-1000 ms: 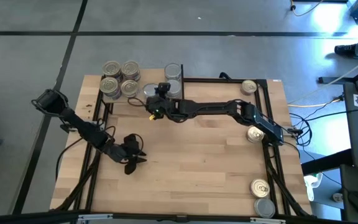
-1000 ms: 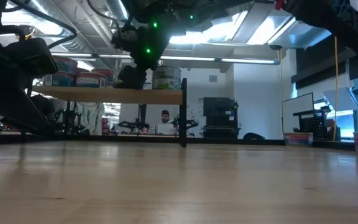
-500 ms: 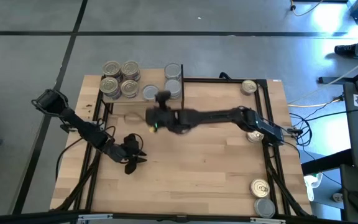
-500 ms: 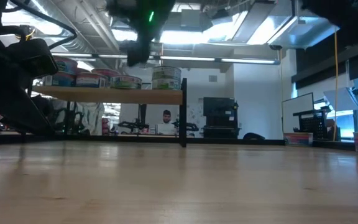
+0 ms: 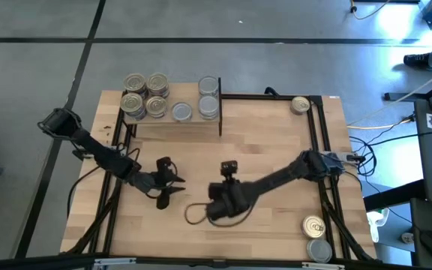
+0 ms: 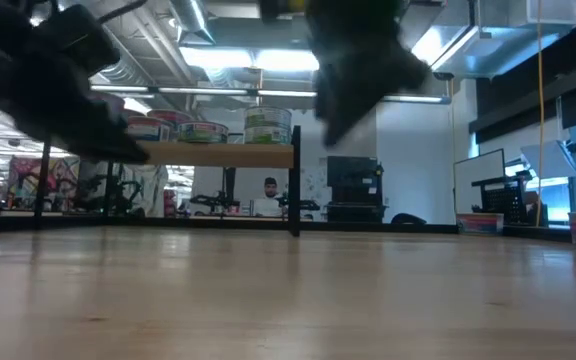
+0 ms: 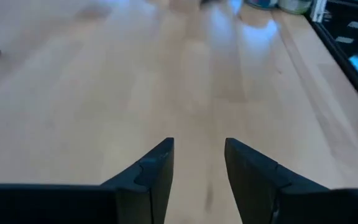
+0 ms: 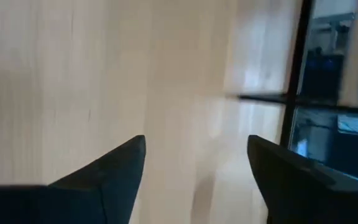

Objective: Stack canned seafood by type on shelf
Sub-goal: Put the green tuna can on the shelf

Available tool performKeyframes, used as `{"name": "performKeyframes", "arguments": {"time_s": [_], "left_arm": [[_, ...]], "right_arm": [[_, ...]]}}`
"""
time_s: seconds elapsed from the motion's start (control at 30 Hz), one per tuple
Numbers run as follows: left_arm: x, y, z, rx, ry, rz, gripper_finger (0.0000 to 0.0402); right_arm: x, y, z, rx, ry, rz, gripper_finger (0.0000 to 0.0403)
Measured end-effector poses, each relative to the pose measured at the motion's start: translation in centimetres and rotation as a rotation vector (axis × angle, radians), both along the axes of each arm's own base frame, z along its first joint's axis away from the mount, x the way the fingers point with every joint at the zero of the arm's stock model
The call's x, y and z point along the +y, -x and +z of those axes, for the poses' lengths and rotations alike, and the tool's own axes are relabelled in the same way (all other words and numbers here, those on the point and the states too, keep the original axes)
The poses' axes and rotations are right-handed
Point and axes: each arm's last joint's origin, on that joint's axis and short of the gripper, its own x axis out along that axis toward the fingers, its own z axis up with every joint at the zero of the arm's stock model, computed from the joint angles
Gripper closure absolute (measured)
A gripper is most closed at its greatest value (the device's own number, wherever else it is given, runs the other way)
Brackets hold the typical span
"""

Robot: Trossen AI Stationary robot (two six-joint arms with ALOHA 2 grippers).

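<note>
The shelf (image 5: 172, 124) stands at the table's far left and carries several tins. Gold-lidded tins (image 5: 145, 94) are grouped at its left; silver-topped tins (image 5: 208, 97) and one more silver tin (image 5: 181, 112) are at its right. They also show in the low view (image 6: 208, 130). My right gripper (image 5: 217, 210) is open and empty over the table's near middle, far from the shelf; its wrist view (image 8: 196, 143) shows only bare wood between the fingers. My left gripper (image 5: 171, 180) is open and empty left of it, above the tabletop (image 7: 197, 146).
Loose tins lie along the table's right side: a gold one (image 5: 300, 105) at the far right corner, a gold one (image 5: 313, 225) and a silver one (image 5: 319, 250) at the near right corner. Black frame rails (image 5: 325, 135) run along the table's edges.
My right gripper has drawn back from the shelf and swung quickly toward the table's near edge, ending over the near middle. The silver tin where it stood stays on the shelf. My left gripper has shifted a little toward the table's right.
</note>
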Motion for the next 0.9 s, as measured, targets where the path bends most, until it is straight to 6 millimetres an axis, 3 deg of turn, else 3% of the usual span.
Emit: {"name": "performKeyframes", "arguments": {"time_s": [0.13,0.23,0.33,0.57,0.9], "left_arm": [[0.7,-1.5,1.4,0.01,-0.079,0.002,0.0261],[1.4,-2.7,3.3,0.134,-0.125,0.044,0.0261],[2.6,-3.5,6.1,0.303,-0.145,0.132,0.0261],[6.8,-4.0,12.0,0.49,-0.088,0.406,0.0273],[13.0,-4.5,13.5,0.446,0.09,0.604,0.0327]], "right_arm": [[0.0,2.6,-4.1,0.072,0.07,-0.031,0.0154],[-0.9,4.5,-7.3,0.072,0.081,-0.049,0.0178],[-2.1,5.8,-9.1,0.01,0.049,-0.05,0.0196],[-4.2,7.3,-11.6,-0.207,-0.081,-0.051,0.0214],[-5.1,8.3,-13.4,-0.29,-0.052,-0.059,0.0214]]}}
